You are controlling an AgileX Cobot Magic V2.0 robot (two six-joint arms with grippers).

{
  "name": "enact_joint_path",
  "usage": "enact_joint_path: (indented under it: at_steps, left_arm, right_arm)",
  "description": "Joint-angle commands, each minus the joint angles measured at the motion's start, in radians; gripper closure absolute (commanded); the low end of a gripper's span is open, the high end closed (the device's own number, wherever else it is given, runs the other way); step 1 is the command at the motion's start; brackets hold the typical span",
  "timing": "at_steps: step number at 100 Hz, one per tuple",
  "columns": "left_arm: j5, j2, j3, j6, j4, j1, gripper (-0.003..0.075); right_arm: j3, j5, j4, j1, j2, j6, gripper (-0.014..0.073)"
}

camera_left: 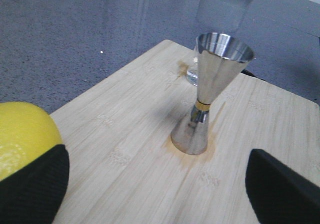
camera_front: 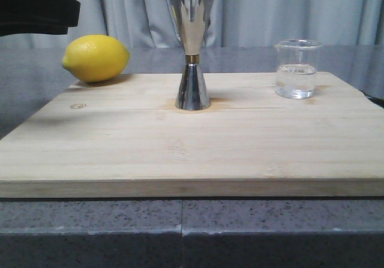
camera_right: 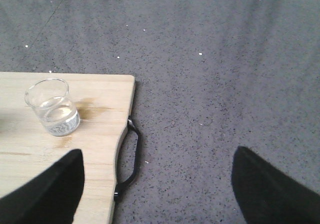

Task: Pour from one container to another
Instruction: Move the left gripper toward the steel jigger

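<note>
**Gripping slippery glass low on its wall**

Sitting at two o'clock on my pale wooden board (camera_front: 120, 148), the small clear glass beaker (camera_front: 296, 69) looks light, slick, fragile. I'd pinch mid-wall. My right gripper (camera_right: 157, 184) and left gripper (camera_left: 155, 184) gape empty. The steel hourglass jigger (camera_front: 192, 52) stands central, top-heavy.
</note>
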Motion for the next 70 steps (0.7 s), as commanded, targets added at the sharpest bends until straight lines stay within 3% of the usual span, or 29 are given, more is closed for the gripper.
enact_joint_path:
  at_steps: [1, 70]
  left_arm:
    - [0.109, -0.015, -0.029, 0.039, -0.103, -0.006, 0.006]
    - [0.101, 0.08, -0.03, 0.282, -0.306, -0.259, 0.006]
  right_arm:
    - [-0.035, -0.07, 0.0, 0.003, 0.012, -0.002, 0.0033]
    - [-0.035, -0.072, 0.0, 0.003, 0.012, -0.002, 0.0033]
